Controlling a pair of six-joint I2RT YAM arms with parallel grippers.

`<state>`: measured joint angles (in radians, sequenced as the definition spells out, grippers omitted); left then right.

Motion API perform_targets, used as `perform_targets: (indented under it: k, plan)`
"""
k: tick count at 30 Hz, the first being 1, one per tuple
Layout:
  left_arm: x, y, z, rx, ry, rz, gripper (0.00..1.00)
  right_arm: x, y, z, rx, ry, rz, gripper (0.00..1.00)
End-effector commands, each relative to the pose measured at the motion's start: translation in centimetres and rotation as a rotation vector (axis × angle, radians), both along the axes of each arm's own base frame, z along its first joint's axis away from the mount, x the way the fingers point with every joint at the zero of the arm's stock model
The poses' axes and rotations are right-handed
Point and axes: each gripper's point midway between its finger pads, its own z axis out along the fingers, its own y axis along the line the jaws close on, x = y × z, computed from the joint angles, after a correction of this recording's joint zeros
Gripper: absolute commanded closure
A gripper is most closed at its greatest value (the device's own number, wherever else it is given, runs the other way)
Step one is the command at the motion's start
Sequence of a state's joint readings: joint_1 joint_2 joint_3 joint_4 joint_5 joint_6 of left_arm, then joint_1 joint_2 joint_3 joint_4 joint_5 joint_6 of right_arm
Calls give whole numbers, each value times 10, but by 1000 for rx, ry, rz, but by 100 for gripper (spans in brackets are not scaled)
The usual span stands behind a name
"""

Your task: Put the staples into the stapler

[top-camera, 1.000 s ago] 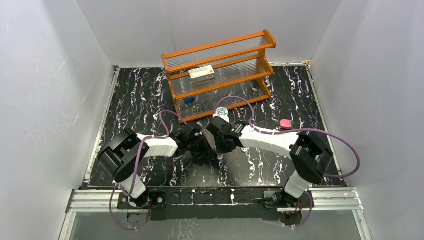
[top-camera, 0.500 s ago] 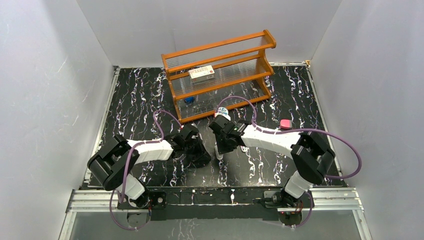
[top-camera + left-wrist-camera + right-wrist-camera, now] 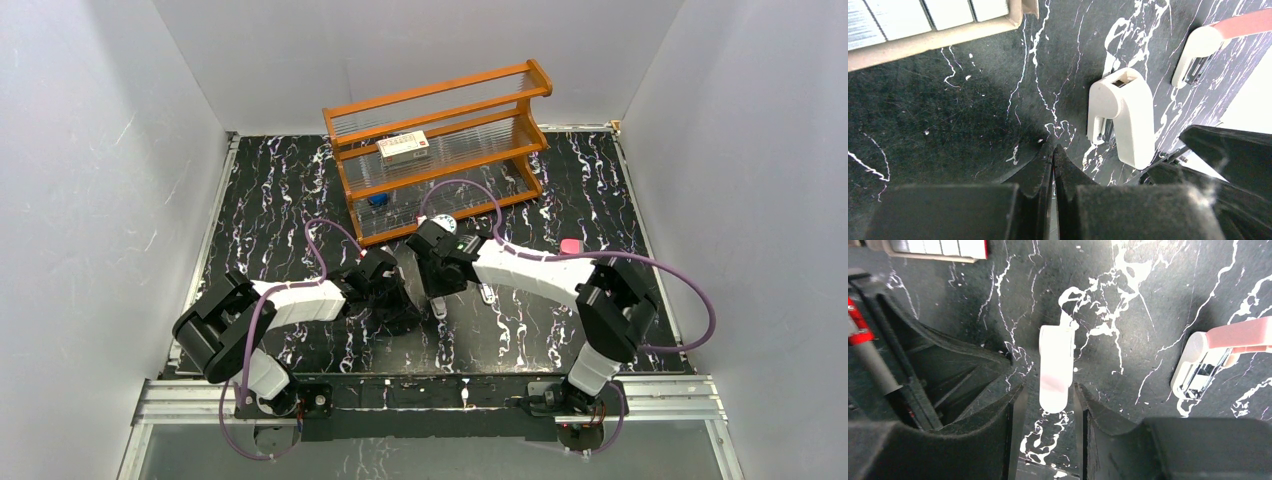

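1. Resting low over the marbled black table (image 3: 270, 200), the left gripper (image 3: 1053, 152) has its fingers pressed together with nothing visible between them. A tan-edged box (image 3: 933, 37) lies at its 11 o'clock; whether the pale strips in it are staples I cannot tell.
2. Seen from above, the white stapler (image 3: 1055, 365) lies flat on the table at the left gripper's 3 o'clock, just beside it.
3. The right gripper (image 3: 1049, 400) straddles the stapler's near end, jaws parted, one finger on each side and a sliver of gap showing.
4. At 12 o'clock stands a wooden rack (image 3: 437, 93) with a red-and-white carton (image 3: 403, 147) on its middle shelf.
5. A peach stapler (image 3: 1205, 360) lies at the white one's 3 o'clock, apart from it.
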<state>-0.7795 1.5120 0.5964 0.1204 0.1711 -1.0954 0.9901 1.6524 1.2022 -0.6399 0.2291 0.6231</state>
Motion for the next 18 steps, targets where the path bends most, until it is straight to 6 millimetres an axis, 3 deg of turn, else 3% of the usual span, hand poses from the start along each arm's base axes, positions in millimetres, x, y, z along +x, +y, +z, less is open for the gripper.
perform_targets:
  k: [1,8,13,18]
  plan:
    - [-1,7,2,25,-25,-1,100,-9,-6,-9,-35,51,11,55]
    - [-2,9,-2,37,-18,-4,100,-27,-17,-28,-60,130,20,63]
    - [-3,10,-4,44,-14,-5,100,-30,-21,-48,-95,148,37,76]
    - [-4,12,-3,52,-18,-5,100,-41,-26,-72,-112,204,41,84]
